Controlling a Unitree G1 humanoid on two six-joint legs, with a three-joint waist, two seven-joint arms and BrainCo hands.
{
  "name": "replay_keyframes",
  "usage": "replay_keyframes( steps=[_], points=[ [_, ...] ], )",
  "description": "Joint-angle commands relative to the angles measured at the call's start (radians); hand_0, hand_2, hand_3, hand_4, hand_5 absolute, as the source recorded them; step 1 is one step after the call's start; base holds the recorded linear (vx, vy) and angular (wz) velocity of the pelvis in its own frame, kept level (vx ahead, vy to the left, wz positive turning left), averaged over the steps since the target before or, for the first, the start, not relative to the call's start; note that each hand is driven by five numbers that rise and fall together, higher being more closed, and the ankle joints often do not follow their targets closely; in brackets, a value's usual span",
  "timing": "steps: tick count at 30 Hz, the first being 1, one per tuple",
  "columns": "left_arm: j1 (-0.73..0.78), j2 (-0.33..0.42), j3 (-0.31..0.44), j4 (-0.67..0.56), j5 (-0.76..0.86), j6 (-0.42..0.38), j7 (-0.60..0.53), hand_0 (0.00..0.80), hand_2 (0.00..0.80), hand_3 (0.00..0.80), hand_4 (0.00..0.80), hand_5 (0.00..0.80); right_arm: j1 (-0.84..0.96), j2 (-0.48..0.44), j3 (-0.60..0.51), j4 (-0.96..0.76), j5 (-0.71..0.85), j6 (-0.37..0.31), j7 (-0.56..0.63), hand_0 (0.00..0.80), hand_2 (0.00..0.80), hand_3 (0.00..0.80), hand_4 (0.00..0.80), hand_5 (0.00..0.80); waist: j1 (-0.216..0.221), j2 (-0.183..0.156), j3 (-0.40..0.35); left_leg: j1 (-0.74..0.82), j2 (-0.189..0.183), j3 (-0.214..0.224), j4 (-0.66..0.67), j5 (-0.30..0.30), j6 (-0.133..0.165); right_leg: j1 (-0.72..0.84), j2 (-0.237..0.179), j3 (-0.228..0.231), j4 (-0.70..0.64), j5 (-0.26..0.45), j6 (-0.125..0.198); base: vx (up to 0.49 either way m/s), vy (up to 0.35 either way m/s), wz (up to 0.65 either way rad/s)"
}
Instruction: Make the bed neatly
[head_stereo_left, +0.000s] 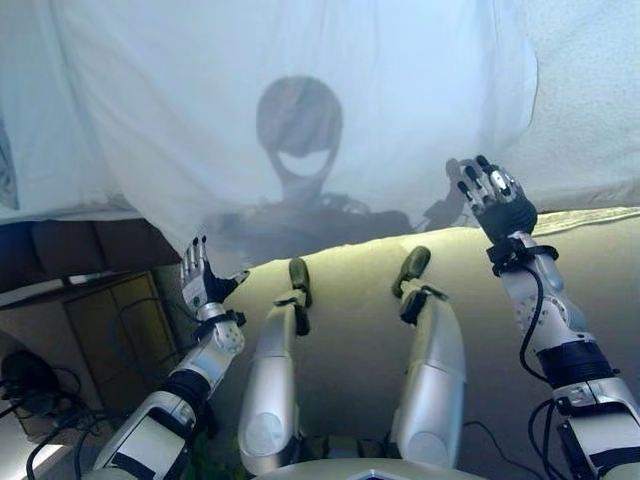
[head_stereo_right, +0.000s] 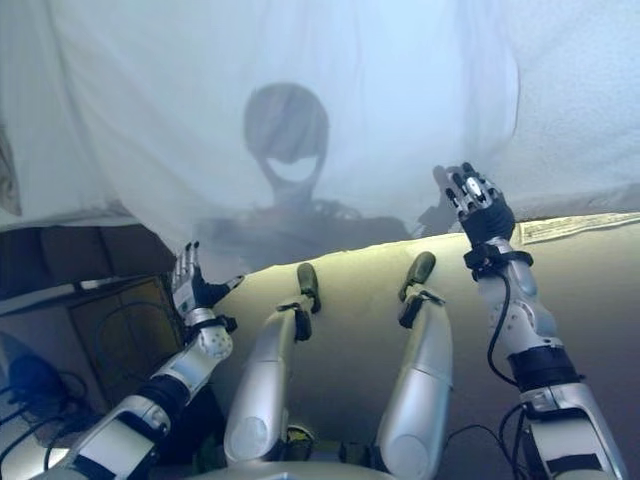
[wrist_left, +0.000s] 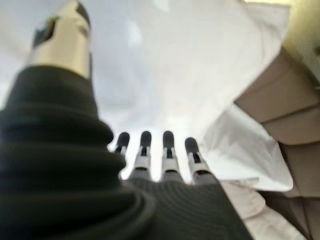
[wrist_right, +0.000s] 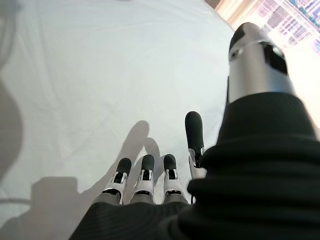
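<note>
A white sheet lies spread over the bed and hangs down over its near edge. My right hand is held up at the sheet's lower right edge, fingers straight and open, holding nothing. The right wrist view shows its fingers stretched over the smooth sheet. My left hand is lower, just below the sheet's hanging left corner, also open with straight fingers. In the left wrist view its fingers point at the sheet without gripping it.
A textured white mattress cover shows bare at the right beyond the sheet. Below the sheet is the beige floor. A brown wooden cabinet and dark padded panels stand at the left.
</note>
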Motion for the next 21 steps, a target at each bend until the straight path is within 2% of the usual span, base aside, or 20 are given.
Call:
replay_keyframes(
  steps=[1, 8, 14, 21],
  points=[
    [0.022, 0.089, 0.027, -0.03, 0.018, 0.002, 0.055, 0.0, 0.0, 0.0, 0.0, 0.0, 0.0, -0.015, -0.016, -0.091, 0.038, -0.067, 0.048, 0.0, 0.0, 0.0, 0.0, 0.0, 0.016, -0.037, 0.005, -0.105, 0.096, -0.09, 0.014, 0.129, -0.053, 0.062, -0.112, 0.04, -0.281, 0.313, 0.228, -0.001, -0.063, -0.06],
    [-0.034, 0.139, -0.005, -0.028, 0.109, 0.096, 0.009, 0.0, 0.0, 0.0, 0.0, 0.0, -0.022, -0.04, -0.025, -0.104, 0.047, -0.059, 0.061, 0.0, 0.0, 0.0, 0.0, 0.0, 0.006, -0.058, 0.005, -0.187, 0.111, -0.112, 0.071, 0.123, -0.061, -0.01, -0.108, 0.051, -0.256, 0.335, 0.229, -0.012, 0.002, -0.05],
    [-0.064, 0.183, 0.003, -0.006, 0.093, 0.098, 0.008, 0.0, 0.0, 0.0, 0.0, 0.0, -0.025, -0.068, -0.016, -0.113, 0.075, -0.056, 0.112, 0.0, 0.0, 0.0, 0.0, 0.0, -0.003, -0.069, 0.005, -0.289, 0.117, -0.136, 0.149, 0.102, -0.055, -0.106, -0.097, 0.076, -0.189, 0.326, 0.224, -0.028, 0.026, -0.11],
    [-0.067, 0.192, 0.011, -0.001, 0.106, 0.09, 0.006, 0.0, 0.0, 0.0, 0.0, 0.0, -0.029, -0.086, -0.008, -0.139, 0.083, -0.05, 0.114, 0.0, 0.0, 0.0, 0.0, 0.0, -0.005, -0.072, 0.005, -0.356, 0.115, -0.149, 0.179, 0.094, -0.049, -0.164, -0.088, 0.086, -0.171, 0.32, 0.223, -0.022, 0.029, -0.06]
  ],
)
